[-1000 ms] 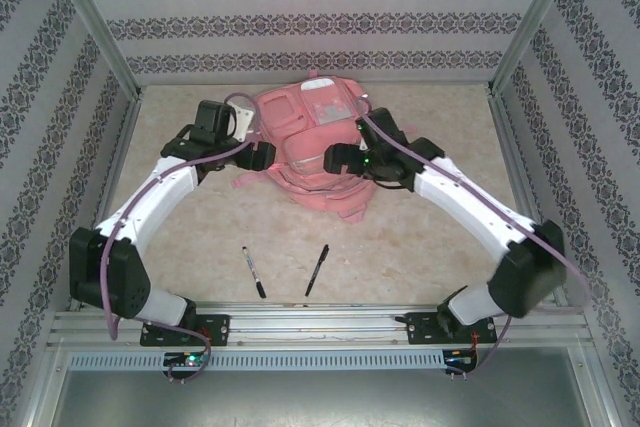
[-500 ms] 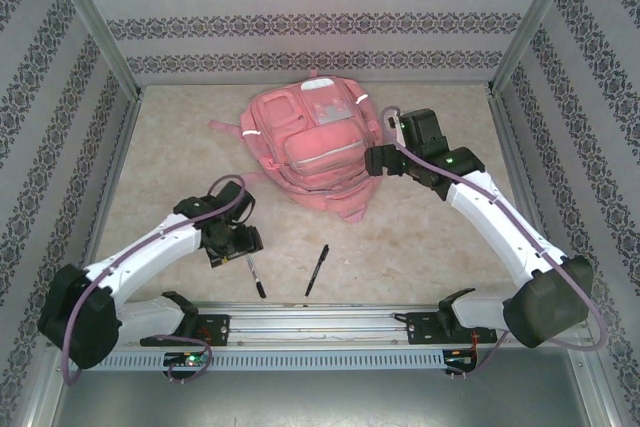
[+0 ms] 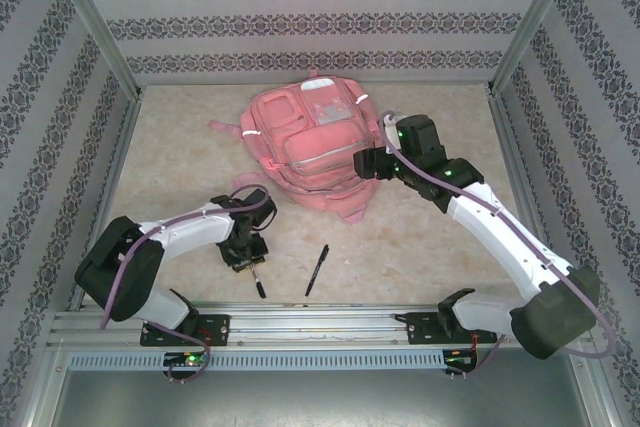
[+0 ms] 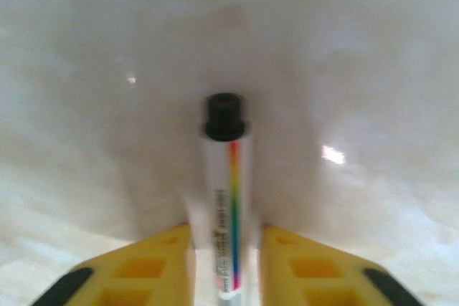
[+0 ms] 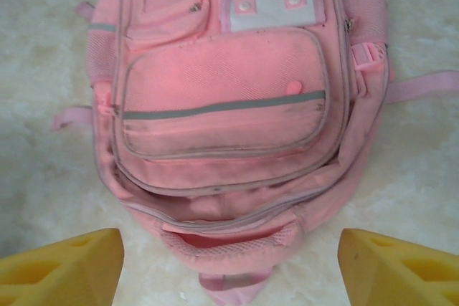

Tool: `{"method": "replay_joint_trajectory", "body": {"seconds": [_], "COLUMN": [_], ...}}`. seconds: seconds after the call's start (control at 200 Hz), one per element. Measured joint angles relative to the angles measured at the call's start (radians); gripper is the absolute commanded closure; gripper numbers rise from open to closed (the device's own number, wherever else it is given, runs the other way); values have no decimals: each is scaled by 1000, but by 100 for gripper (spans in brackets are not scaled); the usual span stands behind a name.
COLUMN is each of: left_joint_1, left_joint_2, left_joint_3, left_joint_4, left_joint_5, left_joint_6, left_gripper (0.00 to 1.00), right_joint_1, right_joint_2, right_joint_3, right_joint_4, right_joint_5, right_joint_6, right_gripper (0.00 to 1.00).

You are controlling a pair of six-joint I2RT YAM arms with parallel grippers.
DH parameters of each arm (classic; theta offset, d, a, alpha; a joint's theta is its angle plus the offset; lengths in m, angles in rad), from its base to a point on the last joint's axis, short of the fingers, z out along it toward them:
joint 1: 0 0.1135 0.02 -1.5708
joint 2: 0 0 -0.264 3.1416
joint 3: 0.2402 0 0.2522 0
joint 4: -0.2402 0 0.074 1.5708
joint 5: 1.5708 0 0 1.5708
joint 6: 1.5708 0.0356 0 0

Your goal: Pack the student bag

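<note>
Bag: the pink bag (image 3: 305,147) lies flat on the table (image 3: 430,247), at the far middle, front pockets up, straps splayed to its sides.
Bag mouth: in the right wrist view the near end gapes along a curved seam (image 5: 215,216); this looks like the unzipped main compartment, though how deep it opens I cannot tell.
Right gripper: the right gripper (image 3: 363,162) hangs just beside the bag's right edge, looking down at it. Its yellow fingers (image 5: 64,259) stand wide apart with nothing between them, so it is open and empty.
Right pen: a dark pen (image 3: 317,269) lies loose on the table, near the front edge, well apart from the bag.
Left pen: a white pen with a black cap and a rainbow stripe (image 4: 228,198) lies near the right pen, on its left.
Left gripper: the left gripper (image 3: 247,255) is down over the left pen, one yellow finger (image 4: 154,266) close on each side of the barrel. Whether the jaws already pinch it or leave a sliver of gap, I cannot tell.
Step in hand: the pick of the first pen; nothing looks packed yet.
Next move calls for: a firm pinch on the barrel, a straight lift, then a carry to the bag's mouth. The right gripper is well placed to hold that mouth open.
Risk: the round barrel may roll or twist if it is caught off-centre.
</note>
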Motion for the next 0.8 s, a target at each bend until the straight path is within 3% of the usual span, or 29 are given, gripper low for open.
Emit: {"method": "replay_joint_trajectory", "body": {"seconds": [0.21,0.38,0.475,0.545,0.66,0.799], "left_joint_1": [0,0,0,0,0,0], "left_joint_2": [-10,-96,-182,-215,-204,-145], "left_joint_3": [19,86,149,206,290,320], "left_joint_4": [-16,9,86,138,193,265], "left_joint_5": [5,23,63,91,122,195], "left_joint_6": [3,56,102,130,157,154], "left_gripper": [90,90,90,90,90,91], "right_joint_1": [35,73,104,123,146,181], "right_joint_2": [-52,-27,28,81,149,153], "right_joint_3": [-38,-105,-133,-135,-137,-168], "right_joint_4": [51,109,122,126,154,208], "right_joint_5": [-76,-292,-418,-515,-654,-708], "right_joint_6": [72,160,158,159,161,160], "right_gripper": [24,16,18,30,27,30]}}
